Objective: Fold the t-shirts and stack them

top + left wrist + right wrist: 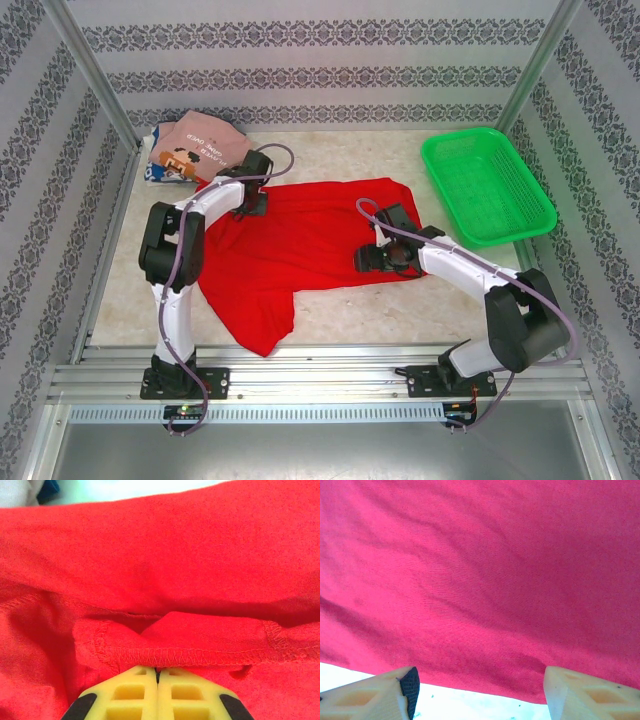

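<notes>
A bright red t-shirt (300, 240) lies spread and rumpled across the middle of the table. My left gripper (252, 205) is at its far left edge. In the left wrist view the yellow fingers (137, 690) are pressed together, with the shirt's stitched hem (190, 655) bunched right at their tips (159, 669). My right gripper (368, 258) rests at the shirt's near right edge. It stands open (480, 680), with red cloth (480, 580) just ahead of the tips and bare table between them. A dusty-pink printed t-shirt (205, 145) lies folded at the back left, on top of a white-blue one (158, 168).
A green mesh basket (487, 185) sits at the back right. Patterned walls and metal posts enclose the table on three sides. Bare tabletop (420, 300) shows in front of the shirt on the right.
</notes>
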`<state>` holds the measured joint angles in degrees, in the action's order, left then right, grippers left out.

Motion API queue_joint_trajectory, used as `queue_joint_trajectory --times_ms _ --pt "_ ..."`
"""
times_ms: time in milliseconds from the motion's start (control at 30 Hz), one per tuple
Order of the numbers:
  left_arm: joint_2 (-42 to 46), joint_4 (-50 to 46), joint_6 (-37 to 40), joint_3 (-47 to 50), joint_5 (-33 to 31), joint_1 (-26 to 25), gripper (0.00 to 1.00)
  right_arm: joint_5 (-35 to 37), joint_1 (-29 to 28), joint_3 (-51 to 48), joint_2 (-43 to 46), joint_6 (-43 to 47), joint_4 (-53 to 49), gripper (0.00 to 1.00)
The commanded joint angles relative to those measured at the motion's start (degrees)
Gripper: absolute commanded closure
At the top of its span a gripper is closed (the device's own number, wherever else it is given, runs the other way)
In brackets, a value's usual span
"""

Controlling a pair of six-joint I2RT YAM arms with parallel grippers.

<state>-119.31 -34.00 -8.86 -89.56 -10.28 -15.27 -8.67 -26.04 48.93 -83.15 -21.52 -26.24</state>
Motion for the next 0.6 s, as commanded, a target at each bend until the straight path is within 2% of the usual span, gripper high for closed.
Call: queue_joint_trajectory --times_ms 0,467,500,567 --pt "2.4 -3.6 1.7 -0.1 2.9 0.0 0.93 0.0 -0.3 -0.6 0.2 0.1 0.7 0.33" --pt "10.3 -2.5 -0.3 13.4 5.7 -3.8 0.94 0.3 -0.3 1.0 -0.6 1.2 -0.3 0.33" --pt "10.7 -2.2 -0.5 14.0 6.2 -3.8 0.9 0.2 -0.2 1.1 -0.8 1.2 -0.2 0.33" --pt "11.5 -2.4 -1.0 14.5 5.3 -3.8 0.76 0.1 -0.3 1.6 -1.3 1.3 0.0 0.33"
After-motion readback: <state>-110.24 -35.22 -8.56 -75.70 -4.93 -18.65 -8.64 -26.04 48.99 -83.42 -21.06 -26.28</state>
